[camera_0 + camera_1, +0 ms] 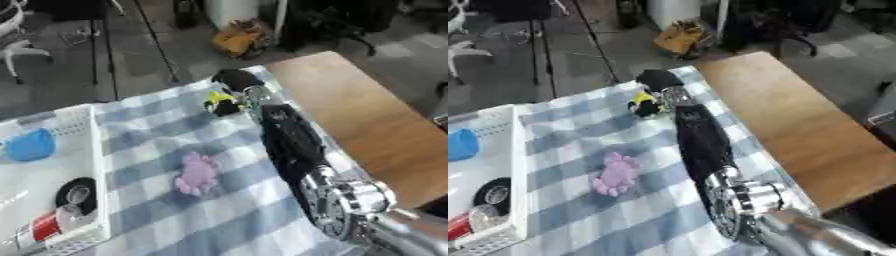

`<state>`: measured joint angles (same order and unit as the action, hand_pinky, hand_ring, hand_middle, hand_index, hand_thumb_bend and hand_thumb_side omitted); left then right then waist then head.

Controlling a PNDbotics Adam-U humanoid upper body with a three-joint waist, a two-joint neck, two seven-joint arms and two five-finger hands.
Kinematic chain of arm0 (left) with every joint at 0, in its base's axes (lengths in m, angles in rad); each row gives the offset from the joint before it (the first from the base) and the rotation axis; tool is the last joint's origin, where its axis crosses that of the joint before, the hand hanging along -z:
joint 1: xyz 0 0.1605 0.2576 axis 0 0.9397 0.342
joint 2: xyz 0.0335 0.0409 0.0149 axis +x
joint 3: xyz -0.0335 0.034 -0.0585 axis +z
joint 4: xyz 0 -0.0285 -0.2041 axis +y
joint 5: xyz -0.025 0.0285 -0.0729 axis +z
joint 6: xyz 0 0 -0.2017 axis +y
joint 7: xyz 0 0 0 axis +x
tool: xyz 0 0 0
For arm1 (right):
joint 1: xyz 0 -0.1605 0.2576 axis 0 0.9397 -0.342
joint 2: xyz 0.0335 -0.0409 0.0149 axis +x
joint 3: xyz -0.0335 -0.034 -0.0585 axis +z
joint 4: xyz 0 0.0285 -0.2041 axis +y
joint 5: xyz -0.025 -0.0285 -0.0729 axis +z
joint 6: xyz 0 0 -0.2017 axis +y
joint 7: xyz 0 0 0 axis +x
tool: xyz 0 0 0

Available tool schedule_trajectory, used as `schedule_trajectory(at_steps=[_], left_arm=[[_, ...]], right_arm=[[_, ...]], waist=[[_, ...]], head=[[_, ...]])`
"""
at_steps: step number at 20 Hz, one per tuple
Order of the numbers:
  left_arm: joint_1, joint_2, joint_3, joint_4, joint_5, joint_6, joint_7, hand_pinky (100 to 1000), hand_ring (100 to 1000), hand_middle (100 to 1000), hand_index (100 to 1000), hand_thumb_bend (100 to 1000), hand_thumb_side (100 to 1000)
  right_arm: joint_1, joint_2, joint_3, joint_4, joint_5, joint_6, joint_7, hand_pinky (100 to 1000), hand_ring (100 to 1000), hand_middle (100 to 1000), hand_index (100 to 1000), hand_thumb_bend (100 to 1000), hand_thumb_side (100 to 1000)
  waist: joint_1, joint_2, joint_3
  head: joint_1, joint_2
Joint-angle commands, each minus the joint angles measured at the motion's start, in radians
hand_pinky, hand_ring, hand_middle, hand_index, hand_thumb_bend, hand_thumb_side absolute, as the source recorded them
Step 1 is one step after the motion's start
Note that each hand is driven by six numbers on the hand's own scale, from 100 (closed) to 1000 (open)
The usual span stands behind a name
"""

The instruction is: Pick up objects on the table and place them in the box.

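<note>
On the blue-and-white checked cloth that covers the near part of the wooden table, the robot's right arm stretches from the lower right corner toward the far edge of the cloth. Its right hand shows as a dark mass at that far edge, directly over a small yellow-and-black object, which sits just under and beside the hand; contact seems likely, but the hand is open, not pinching the object. Nearer the camera, about midway across the cloth and well apart from the hand, a soft-looking pink object with lobed edges lies flat. Along the left side stands a white box with perforated walls, its right wall resting on the cloth. Inside it, toward the far end, lies a blue object; toward the near end sit a black ring-shaped object with a pale centre and, just beside it, a red-and-white cylindrical item. To the right of the cloth the bare wood of the table runs away toward the far right. Of the left hand nothing shows in either view.
</note>
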<state>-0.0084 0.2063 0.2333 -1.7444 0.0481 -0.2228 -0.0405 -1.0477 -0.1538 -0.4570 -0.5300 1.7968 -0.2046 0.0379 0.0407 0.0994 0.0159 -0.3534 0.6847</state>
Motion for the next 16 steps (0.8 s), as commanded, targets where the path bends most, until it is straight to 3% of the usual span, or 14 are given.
schedule_trajectory(at_steps=[1,10,16], left_arm=[[-0.005,0.021,0.004,-0.015,0.001,-0.004,0.000,507,636,692,704,399,899],[-0.010,0.017,0.005,-0.018,-0.001,-0.006,-0.001,507,637,692,704,397,901],[-0.020,0.013,0.006,-0.020,-0.006,-0.008,-0.001,506,637,692,703,394,904]], right_arm=[[-0.033,-0.028,0.011,-0.001,-0.007,0.003,-0.008,931,936,934,945,364,639],[-0.051,-0.042,0.020,-0.002,-0.021,-0.007,-0.017,922,924,928,946,377,630],[-0.072,-0.065,0.008,-0.036,-0.017,-0.026,-0.001,912,914,913,946,385,631]], waist=[[0.001,-0.009,0.003],[0.001,0.010,0.012],[0.002,0.043,0.031]], head=[[0.001,-0.011],[-0.002,-0.021],[-0.005,-0.036]])
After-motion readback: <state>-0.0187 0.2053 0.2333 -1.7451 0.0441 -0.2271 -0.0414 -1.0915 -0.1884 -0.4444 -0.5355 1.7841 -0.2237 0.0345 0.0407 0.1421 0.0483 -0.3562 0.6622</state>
